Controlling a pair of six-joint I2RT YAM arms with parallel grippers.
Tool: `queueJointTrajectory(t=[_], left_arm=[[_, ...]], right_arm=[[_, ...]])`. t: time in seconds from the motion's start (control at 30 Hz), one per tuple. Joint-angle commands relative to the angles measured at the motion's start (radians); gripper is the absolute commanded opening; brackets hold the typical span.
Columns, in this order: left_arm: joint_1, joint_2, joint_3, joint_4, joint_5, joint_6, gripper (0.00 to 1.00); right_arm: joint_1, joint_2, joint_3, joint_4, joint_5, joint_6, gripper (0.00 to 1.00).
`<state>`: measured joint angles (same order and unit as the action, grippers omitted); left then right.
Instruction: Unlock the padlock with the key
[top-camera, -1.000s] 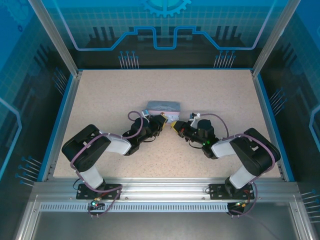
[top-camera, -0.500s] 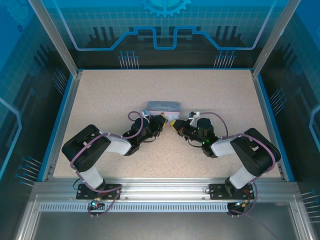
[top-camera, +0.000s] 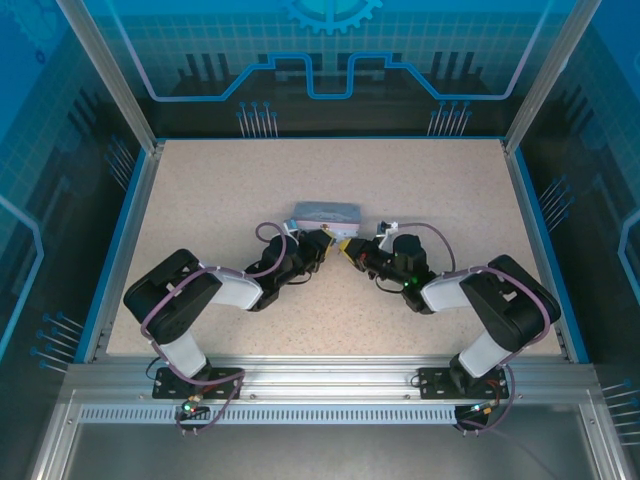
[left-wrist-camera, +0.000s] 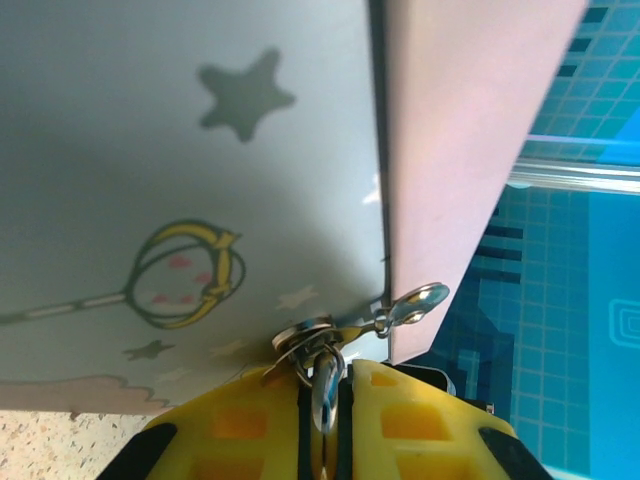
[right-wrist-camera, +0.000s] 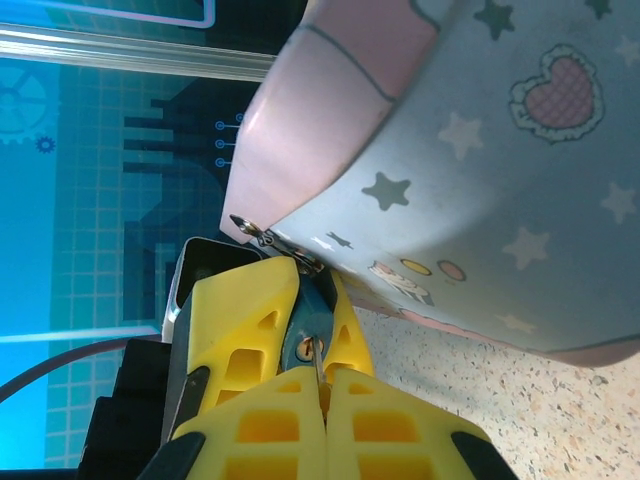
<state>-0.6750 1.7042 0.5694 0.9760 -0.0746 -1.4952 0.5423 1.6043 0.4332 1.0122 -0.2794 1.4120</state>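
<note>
Both arms meet at the near side of a pale blue-grey cartoon-printed tin (top-camera: 325, 211), which sits around the middle of the table (top-camera: 440, 180). The left jaws are closed on the padlock (left-wrist-camera: 322, 388), a small metal piece pinched between yellow fingers (left-wrist-camera: 410, 425). Its top touches a ring (left-wrist-camera: 303, 335) at the tin's seam, just beside a wing-shaped clasp (left-wrist-camera: 412, 303). The right jaws are pressed fully together on the key (right-wrist-camera: 317, 365), a thin sliver nipped where the yellow pads (right-wrist-camera: 245, 330) meet. Ahead of it, a dark teal-tinted piece (right-wrist-camera: 308, 312) lies between the fingertips, up against the tin's edge. Whether the key sits inside the padlock cannot be told.
</note>
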Motion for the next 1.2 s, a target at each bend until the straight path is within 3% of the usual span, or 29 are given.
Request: queueJointTrajectory(t=[0.0, 0.43, 0.63, 0.93, 1.17], left_arm=[[-0.015, 0.000, 0.003, 0.053, 0.019, -0.026, 0.00], [-0.019, -0.014, -0.006, 0.062, 0.024, -0.039, 0.00], [-0.020, -0.007, -0.006, 0.062, 0.026, -0.038, 0.00], [-0.022, 0.003, -0.003, 0.064, 0.027, -0.041, 0.00], [-0.022, -0.004, -0.003, 0.054, 0.036, -0.043, 0.00]], right_arm=[[0.002, 0.035, 0.030, 0.047, -0.014, -0.021, 0.00], [-0.011, 0.153, 0.022, 0.214, -0.046, -0.051, 0.00], [-0.017, 0.166, 0.047, 0.242, -0.068, 0.016, 0.00], [-0.007, 0.131, 0.102, 0.162, -0.105, 0.031, 0.00], [-0.013, 0.121, 0.110, 0.043, -0.117, -0.081, 0.00]])
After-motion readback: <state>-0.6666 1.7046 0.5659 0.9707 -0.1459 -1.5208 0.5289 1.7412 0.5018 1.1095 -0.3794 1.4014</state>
